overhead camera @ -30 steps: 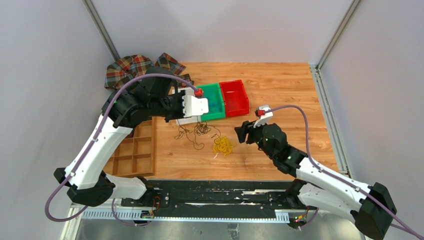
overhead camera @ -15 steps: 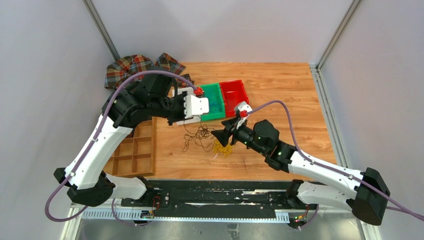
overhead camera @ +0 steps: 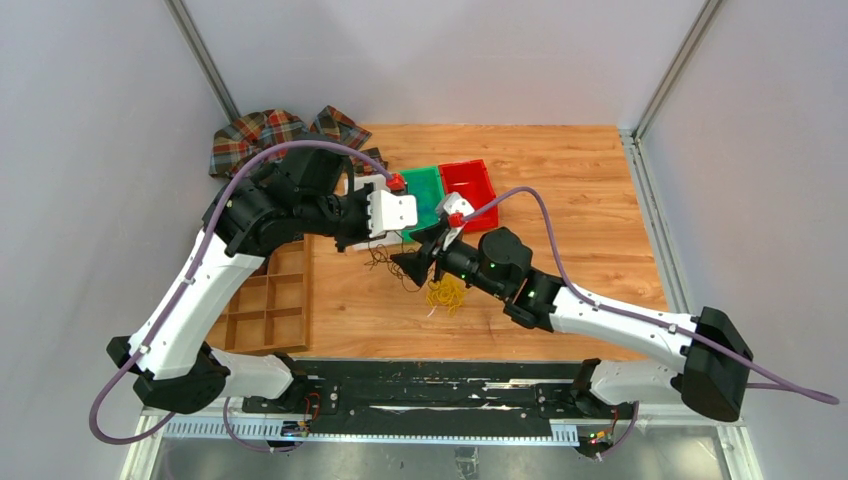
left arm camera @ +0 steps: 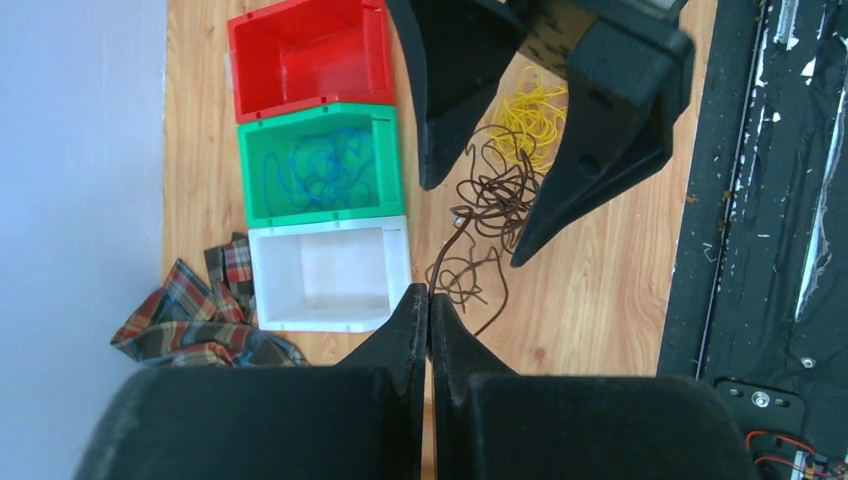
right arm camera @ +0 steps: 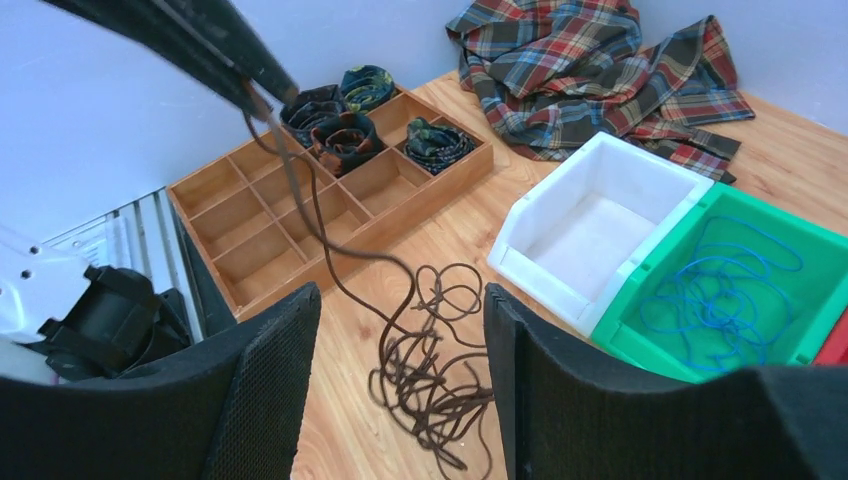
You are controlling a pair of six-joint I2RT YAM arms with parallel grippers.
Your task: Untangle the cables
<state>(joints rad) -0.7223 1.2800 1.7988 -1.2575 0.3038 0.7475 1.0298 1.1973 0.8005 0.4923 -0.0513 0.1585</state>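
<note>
Swung in from the right since a second ago: right gripper (overhead camera: 403, 262), now high over the middle of the wooden table (overhead camera: 560, 200). Drawn in as well: dark brown cable (left arm camera: 490, 195), bunched closer under the left gripper (left arm camera: 428, 300) than before.

Left gripper's jaws pressed tight together, with the dark brown cable pinched at the tips. Hangs down from there as two long strands, then curls into a messy pile on the table.

Right gripper's jaws wide apart, holding nothing. Brown pile right between the two fingers (right arm camera: 270, 400) and a little past their tips. Cannot tell if touching.

Just right of the brown pile and a bit nearer: yellow cable (overhead camera: 445, 293), a small loopy bunch flat on the table, close by one finger of the right gripper. Blue cable (right arm camera: 715, 290) lying loose inside the green bin (right arm camera: 760, 215).

White bin (right arm camera: 540, 275) on the left of the green one, red bin (overhead camera: 470, 195) on the right, all three side by side just beyond the brown pile. Wooden tray (right arm camera: 300, 215) at the left, with dark rolled-up bundles (right arm camera: 345, 125) in its far boxes. Checked cloth (right arm camera: 600, 60) crumpled at the far left corner.
</note>
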